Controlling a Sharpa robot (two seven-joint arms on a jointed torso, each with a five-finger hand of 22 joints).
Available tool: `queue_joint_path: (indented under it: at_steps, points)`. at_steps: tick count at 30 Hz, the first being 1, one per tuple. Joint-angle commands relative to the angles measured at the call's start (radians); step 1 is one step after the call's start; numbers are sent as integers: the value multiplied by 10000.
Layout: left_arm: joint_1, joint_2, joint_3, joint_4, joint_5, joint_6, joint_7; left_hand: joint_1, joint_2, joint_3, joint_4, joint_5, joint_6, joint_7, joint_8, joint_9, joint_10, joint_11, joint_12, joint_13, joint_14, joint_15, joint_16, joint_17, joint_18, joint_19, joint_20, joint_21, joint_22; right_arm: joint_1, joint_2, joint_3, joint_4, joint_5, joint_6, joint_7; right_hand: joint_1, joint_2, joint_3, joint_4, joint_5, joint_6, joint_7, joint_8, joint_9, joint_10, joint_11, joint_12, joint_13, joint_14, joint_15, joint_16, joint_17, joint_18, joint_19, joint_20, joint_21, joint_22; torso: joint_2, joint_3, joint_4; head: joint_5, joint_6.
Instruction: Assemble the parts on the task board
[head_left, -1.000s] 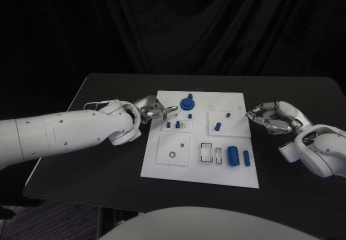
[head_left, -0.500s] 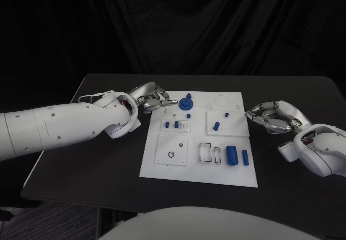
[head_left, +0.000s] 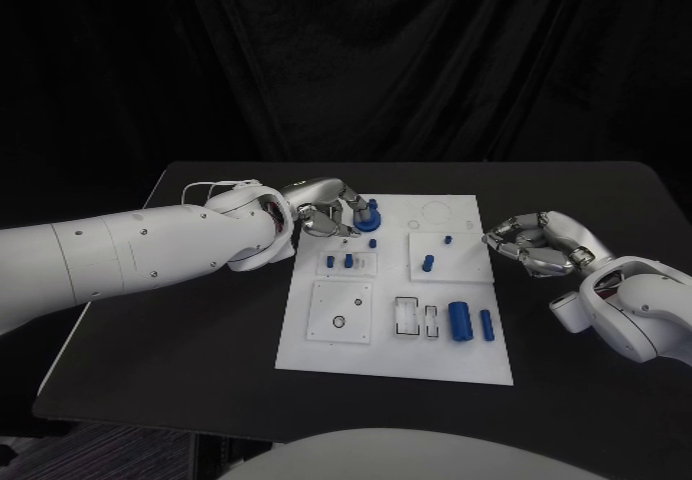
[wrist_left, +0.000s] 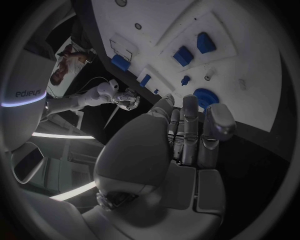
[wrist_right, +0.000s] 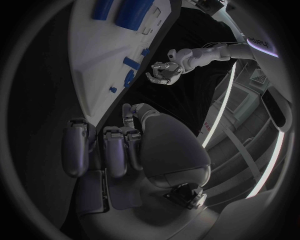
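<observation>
The white task board (head_left: 335, 345) lies mid-table. A round blue part with a peg (head_left: 371, 213) stands near its far left corner. My left hand (head_left: 329, 216) hovers right beside that part with fingers half bent and nothing in them; the left wrist view shows the round blue part (wrist_left: 206, 97) just past the fingertips (wrist_left: 215, 125). Small blue pegs (head_left: 339, 261) and a blue piece (head_left: 427, 263) stand mid-board. A thick blue cylinder (head_left: 460, 320) and a thin one (head_left: 486, 322) lie at the near right. My right hand (head_left: 534, 243) rests off the board's right edge, curled in and holding nothing.
A square white plate with a ring (head_left: 343, 303) and two slotted frames (head_left: 418, 316) sit on the board's near half. Bare black table (head_left: 188, 350) lies on both sides. The right wrist view shows my right hand (wrist_right: 112, 150) beside the board's edge (wrist_right: 94, 75).
My left hand has moved to the right, up to the round blue part. The right hand has stayed put.
</observation>
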Motion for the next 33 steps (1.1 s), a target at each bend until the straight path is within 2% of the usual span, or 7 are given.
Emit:
queue_joint_path:
  at_steps: [1, 3, 5, 10, 13, 23, 33]
  points:
    - [27, 189, 8, -256, -1785, -90, 1144, 35, -244, 316, 21, 0, 80, -474, -30, -490, -198, -104, -313, -519, 1035, -129, 1158, 822, -198, 551, -116, 728, 1485, -8, 9, 7, 19, 34, -84, 52, -55, -45, 54, 1, 45, -55, -10, 43, -8, 1042, 32, 26, 2631, 1051, -10, 25, 2635, -65, 57, -1, -8, 1994, 15, 0, 7, -32, 87]
    - [29, 309, 8, -411, -2317, -274, 1198, -9, -326, 398, 29, -86, 91, -624, -31, -670, -258, -120, -390, -706, 1521, -178, 1933, 1466, -291, 811, -140, 1153, 1596, -8, 19, 7, 18, 35, -80, 58, -55, -45, 54, 1, 45, -55, -10, 43, -8, 1042, 32, 26, 2631, 1051, -10, 25, 2635, -65, 57, -1, -8, 1994, 17, 1, 19, -71, 129]
    - [30, 424, 8, -553, -2849, -510, 1243, -48, -460, 594, -20, -145, 40, -1019, -29, -1089, -343, -204, -542, -1130, 2029, -232, 2961, 2293, -355, 1087, -244, 1548, 1696, -8, 26, 7, 13, 35, -73, 63, -55, -45, 54, 1, 45, -55, -10, 43, -8, 1042, 32, 26, 2631, 1051, -10, 25, 2635, -65, 57, -1, -8, 1994, 15, -4, 28, -108, 158]
    - [31, 637, 9, -736, -3861, -1052, 1297, -58, -590, 946, -186, -146, 28, -1141, -24, -1686, -243, -309, -604, -1698, 2281, -325, 3662, 2770, -426, 1303, -333, 1902, 1788, -9, 17, 7, 4, 35, -67, 61, -55, -43, 60, -4, 49, -50, -13, 48, -8, 1042, 30, 26, 2631, 1051, -10, 25, 2635, -63, 55, -1, -12, 1993, 21, -20, -14, -165, 244]
    - [31, 767, 9, -820, -4303, -1149, 1243, -127, -653, 1047, -225, -247, 63, -1229, -22, -1890, -143, -357, -591, -1890, 2293, -354, 3754, 2765, -423, 1319, -360, 1900, 1784, -9, 19, 7, -6, 35, -62, 56, -55, -43, 60, -4, 49, -50, -13, 48, -8, 1042, 30, 26, 2631, 1051, -10, 25, 2635, -63, 55, -1, -12, 1993, 31, -22, -39, -163, 279]
    - [10, 1215, 9, -1204, -5226, -839, 886, -451, -806, 1167, -230, -690, 476, -1250, 11, -2339, 99, -421, -591, -2347, 2283, -401, 3893, 2658, -423, 1349, -407, 1900, 1782, -11, 57, 7, -18, 35, -35, 56, -57, -35, 72, -8, 56, -48, -16, 54, -9, 1042, 27, 26, 2631, 1051, -12, 25, 2635, -60, 49, -2, -22, 1989, 28, -36, -63, -128, 209]
    - [-34, 1402, 9, -1410, -5346, -250, 548, -723, -877, 1203, -184, -785, 1040, -1200, 112, -2544, 235, -333, -485, -2470, 1981, -317, 3746, 2248, -314, 1103, -357, 1316, 1622, -11, 68, 7, -6, 35, -13, 40, -57, -35, 72, -8, 56, -48, -16, 54, -9, 1042, 27, 26, 2631, 1051, -12, 25, 2635, -60, 49, -2, -22, 1989, 29, -29, -63, -139, 163]
